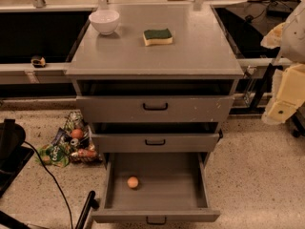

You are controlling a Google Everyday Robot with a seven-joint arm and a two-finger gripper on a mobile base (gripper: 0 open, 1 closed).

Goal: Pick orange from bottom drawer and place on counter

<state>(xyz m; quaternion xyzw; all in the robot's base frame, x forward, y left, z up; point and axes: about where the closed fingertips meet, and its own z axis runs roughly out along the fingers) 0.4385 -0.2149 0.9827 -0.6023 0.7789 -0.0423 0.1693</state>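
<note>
The orange (pixel 133 182) is a small round fruit lying on the floor of the bottom drawer (pixel 167 180), left of its middle. That drawer is pulled out wide, with its front and black handle at the lower edge of the view. The counter (pixel 157 56) is the flat grey top of the cabinet above. My gripper (pixel 282 108), pale cream, hangs at the far right edge, beside the cabinet at about top-drawer height. It is far above and to the right of the orange and holds nothing that I can see.
A white bowl (pixel 104 21) and a green-and-yellow sponge (pixel 157 36) sit on the counter's far half. The top drawer (pixel 155 109) and middle drawer (pixel 155 141) stick out slightly. Colourful packets (pixel 71 144) and a black cable (pixel 50 173) lie on the floor to the left.
</note>
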